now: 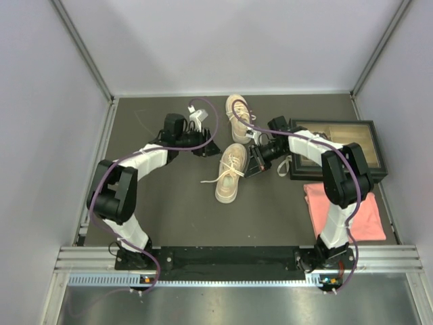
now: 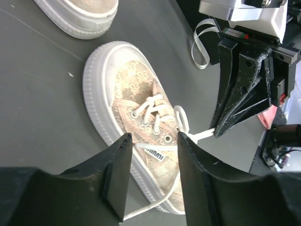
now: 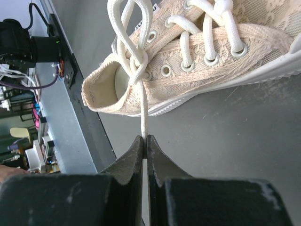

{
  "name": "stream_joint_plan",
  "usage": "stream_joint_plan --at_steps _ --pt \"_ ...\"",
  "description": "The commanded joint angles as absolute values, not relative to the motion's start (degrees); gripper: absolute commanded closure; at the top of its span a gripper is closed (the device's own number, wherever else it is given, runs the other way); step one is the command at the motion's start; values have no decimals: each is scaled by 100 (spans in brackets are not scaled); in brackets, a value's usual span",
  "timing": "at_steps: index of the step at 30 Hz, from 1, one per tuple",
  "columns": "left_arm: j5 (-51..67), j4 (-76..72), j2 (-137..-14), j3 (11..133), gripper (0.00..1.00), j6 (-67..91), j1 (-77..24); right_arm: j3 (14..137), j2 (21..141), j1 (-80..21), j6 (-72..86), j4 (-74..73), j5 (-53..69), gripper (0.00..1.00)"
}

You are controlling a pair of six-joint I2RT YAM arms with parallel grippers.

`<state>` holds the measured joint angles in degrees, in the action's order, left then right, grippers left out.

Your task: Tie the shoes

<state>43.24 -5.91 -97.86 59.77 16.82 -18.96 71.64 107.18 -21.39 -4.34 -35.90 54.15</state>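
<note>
A dark grey matte worktop [image 1: 169,203] carries everything, with pale walls around it. Two white-and-black jointed arms reach in from its near edge. The left arm [image 1: 145,161] bends toward the middle, and the right arm [image 1: 318,152] crosses in front of a black-framed brown rectangular panel [image 1: 338,132] lying flat at the right side. A folded pink cloth [image 1: 345,211] lies just nearer than that panel. Two small beige patterned low-top sneakers with pale soles lie near the centre. The far sneaker [image 1: 239,116] is toward the back wall. The near sneaker [image 1: 230,172] lies just in front of it, toe pointing away from the arm bases. The left tool [image 2: 154,136] hangs to the left of the near sneaker with its black fingers spread apart and nothing between them. The right tool [image 3: 144,139] sits at the sneaker's right side, fingers pressed together on a long white round lace [image 3: 143,110]. The lace runs taut from a looped crossing above the ankle opening. Another loose lace end [image 1: 213,179] trails on the worktop to the sneaker's left.
</note>
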Motion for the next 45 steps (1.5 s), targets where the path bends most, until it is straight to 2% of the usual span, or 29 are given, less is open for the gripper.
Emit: stream_joint_plan --at_steps 1,5,11,20,23,27,28,30,42,45 --pt "4385 -246 -9466 6284 54 1222 -1889 7427 10696 -2188 -633 -3683 5555 100" --pt "4500 -220 -9545 6337 60 1265 -2003 7444 10696 -2188 -545 -3639 5581 100" --pt "4465 -448 -9677 6337 53 1555 -2337 7479 10705 -2188 -483 -3621 5590 100" --pt "4193 -449 -10072 6556 51 1767 -2584 7471 10705 -2180 -483 -3639 5572 100" --pt "4114 -413 -10134 6600 61 1767 -2601 7462 10714 -2180 -510 -3665 5572 100" --pt "4061 -422 -10169 6662 84 1749 -2593 7462 10731 -2180 -527 -3665 5572 100" --pt "4043 -431 -10152 6662 92 1740 -2593 7471 10731 -2171 -527 -3674 5572 100" --pt "4017 -509 -10116 6662 100 1714 -2567 7488 10749 -2171 -545 -3700 5564 100" --pt "4201 -1107 -9677 6311 100 1784 -2355 7506 10793 -2110 -606 -3770 5528 100" --pt "4630 -1046 -9668 6310 100 1496 -2373 7497 10784 -2101 -606 -3771 5528 100"
